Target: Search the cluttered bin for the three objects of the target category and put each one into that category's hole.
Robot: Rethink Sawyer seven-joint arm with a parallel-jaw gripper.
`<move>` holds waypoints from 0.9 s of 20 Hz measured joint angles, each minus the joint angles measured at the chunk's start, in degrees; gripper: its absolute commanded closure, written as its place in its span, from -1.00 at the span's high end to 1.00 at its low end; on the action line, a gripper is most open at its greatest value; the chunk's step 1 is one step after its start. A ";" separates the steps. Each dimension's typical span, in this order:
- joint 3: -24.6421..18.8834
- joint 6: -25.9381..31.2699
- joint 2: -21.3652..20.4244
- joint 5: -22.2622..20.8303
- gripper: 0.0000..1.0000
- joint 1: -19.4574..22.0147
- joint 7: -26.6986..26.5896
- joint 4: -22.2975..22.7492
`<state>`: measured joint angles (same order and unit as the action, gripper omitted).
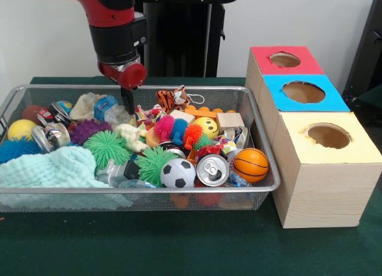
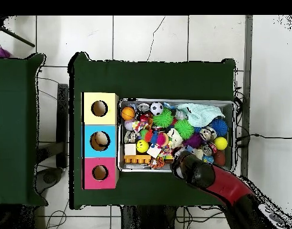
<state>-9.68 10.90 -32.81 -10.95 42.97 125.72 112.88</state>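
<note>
The silver wire-mesh bin [image 1: 262, 189] stands on the green table, full of toys; it also shows in the overhead view [image 2: 234, 105]. A see-through plastic bottle with a blue label [image 1: 109, 110] lies at the bin's back, left of middle. My gripper [image 1: 127, 104] hangs straight down into the bin, just right of that bottle and close to it. I cannot tell whether it touches the bottle. Another see-through bottle with a dark cap [image 1: 114, 172] lies at the front beside the cloth. In the overhead view the arm [image 2: 199, 173] covers the gripper. Three wooden boxes stand beside the bin, with red [image 1: 285, 60], blue [image 1: 304, 92] and yellow [image 1: 328, 135] holed tops.
Metal cans [image 1: 212, 168], a soccer ball [image 1: 177, 173], a small basketball [image 1: 250, 164], green spiky balls [image 1: 107, 147], a tiger toy [image 1: 173, 98], a yellow ball [image 1: 21, 129] and a teal cloth [image 1: 54, 168] crowd the bin. The robot's pedestal [image 1: 179, 43] stands behind it.
</note>
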 measured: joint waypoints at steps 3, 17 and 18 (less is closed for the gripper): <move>0.00 -0.01 -1.98 0.00 -1.00 -0.18 0.00 0.70; 2.60 5.17 -19.28 1.09 -1.00 -11.10 0.00 5.19; 2.82 5.50 -19.95 1.21 -1.00 -11.56 0.00 5.34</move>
<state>-6.86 16.40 -52.76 -9.74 31.41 125.72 118.22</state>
